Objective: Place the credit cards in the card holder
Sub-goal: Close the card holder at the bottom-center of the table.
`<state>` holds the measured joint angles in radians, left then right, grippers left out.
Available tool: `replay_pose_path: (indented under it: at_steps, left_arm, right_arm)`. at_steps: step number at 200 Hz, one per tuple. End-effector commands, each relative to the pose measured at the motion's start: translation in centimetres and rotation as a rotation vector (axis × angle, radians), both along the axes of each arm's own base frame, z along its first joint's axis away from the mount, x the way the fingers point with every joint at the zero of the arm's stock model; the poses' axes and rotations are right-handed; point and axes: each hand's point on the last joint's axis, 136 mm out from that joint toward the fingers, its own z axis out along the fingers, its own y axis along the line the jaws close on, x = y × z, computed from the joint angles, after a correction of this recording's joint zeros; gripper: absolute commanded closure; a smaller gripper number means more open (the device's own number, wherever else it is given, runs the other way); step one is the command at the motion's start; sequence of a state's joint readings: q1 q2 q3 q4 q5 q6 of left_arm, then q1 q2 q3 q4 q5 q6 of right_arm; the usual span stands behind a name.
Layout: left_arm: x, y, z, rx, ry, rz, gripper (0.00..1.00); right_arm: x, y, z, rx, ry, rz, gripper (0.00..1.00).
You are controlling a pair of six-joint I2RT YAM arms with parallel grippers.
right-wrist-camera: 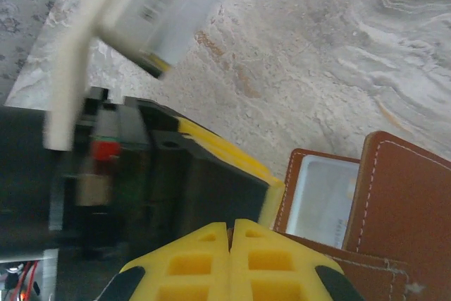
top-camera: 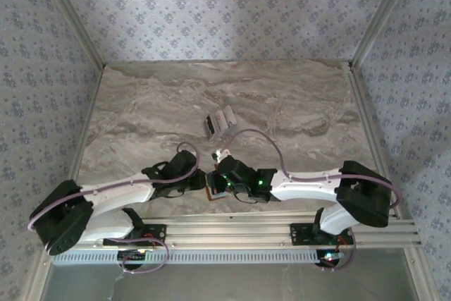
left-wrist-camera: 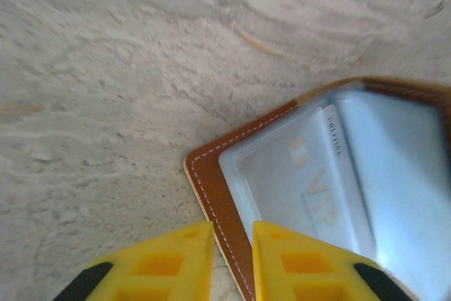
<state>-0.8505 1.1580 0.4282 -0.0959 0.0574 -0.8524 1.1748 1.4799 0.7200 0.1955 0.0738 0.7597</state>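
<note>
Card holder [left-wrist-camera: 210,188] lies open at the near middle of the bench [top-camera: 296,103], with the credit cards [top-camera: 220,123] clustered farther back. Left gripper [left-wrist-camera: 232,229] has its jaws slightly apart astride the stitched edge. Right gripper [right-wrist-camera: 230,227] has its jaws pressed together, apparently on the leather's edge. Best to pin the leather flat, pocket mouth exposed, before fetching a card.

We see a grey-beige marbled counter [top-camera: 296,96]; the credit cards [top-camera: 219,123] lie clustered near its middle. Nearer the front edge, the card holder [left-wrist-camera: 208,174] rests opened on it.
</note>
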Motion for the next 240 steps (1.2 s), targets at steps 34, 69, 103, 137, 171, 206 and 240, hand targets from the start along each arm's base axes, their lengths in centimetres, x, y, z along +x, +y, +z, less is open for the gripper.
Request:
replay_pose_path:
  at_steps: [34, 69, 103, 137, 171, 206, 240]
  left_arm:
    - [-1.8, 6.5, -0.3, 0.082, 0.035, 0.152, 0.71]
    - [-2.7, 9.3, 1.2, 0.072, 0.008, 0.229, 0.69]
    - [-2.9, 10.2, 2.4, 0.040, -0.014, 0.248, 0.65]
    - [-2.5, 9.3, 3.1, 0.034, -0.016, 0.212, 0.63]
    - [-1.4, 7.7, 4.8, 0.021, -0.043, 0.146, 0.63]
    - [0.3, 4.8, 6.1, 0.016, -0.032, 0.060, 0.64]
    - [2.0, 2.4, 7.7, 0.038, -0.070, 0.017, 0.65]
  right_arm:
    - [0.0, 2.0, -1.2, 0.043, 0.063, 0.041, 0.97]
    - [-0.1, 3.2, -2.9, 0.032, 0.116, 0.075, 0.80]
    - [-0.7, 4.4, -2.8, 0.006, 0.136, 0.143, 0.58]
    - [-1.0, 3.0, -0.7, -0.026, 0.107, 0.164, 0.38]
    - [-0.5, -0.1, 1.6, -0.041, 0.065, 0.125, 0.30]
    - [0.9, -4.3, 2.2, -0.035, 0.052, 0.050, 0.31]
    - [1.7, -8.0, 2.0, -0.034, 0.034, -0.042, 0.43]
